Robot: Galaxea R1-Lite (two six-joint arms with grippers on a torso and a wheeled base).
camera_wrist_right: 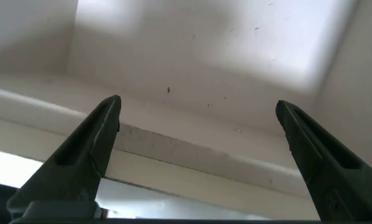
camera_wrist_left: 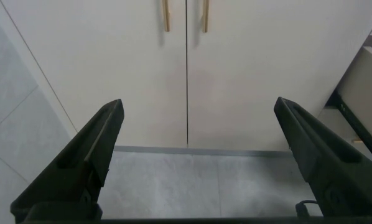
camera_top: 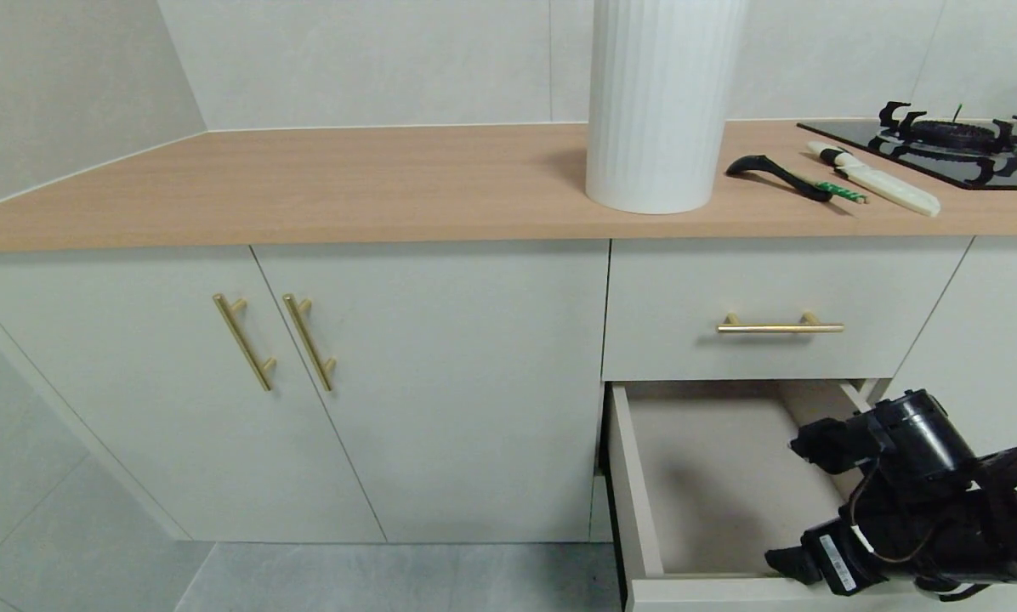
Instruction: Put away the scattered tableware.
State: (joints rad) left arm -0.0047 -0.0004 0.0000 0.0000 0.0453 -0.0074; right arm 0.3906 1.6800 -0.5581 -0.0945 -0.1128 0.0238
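Note:
On the wooden counter lie a black spoon, a short green-handled utensil and a white knife, side by side to the right of a tall white ribbed holder. Below them the lower drawer stands pulled out, its inside bare. My right gripper hangs over the drawer's right front corner, open, with nothing between its fingers; in the right wrist view the gripper faces the drawer's floor. My left gripper is open too, low before the double cabinet doors.
A black gas hob sits at the counter's far right. The upper drawer with a brass handle is shut, above the pulled-out one. Two brass handles mark the double doors at the left. Grey floor tiles lie below.

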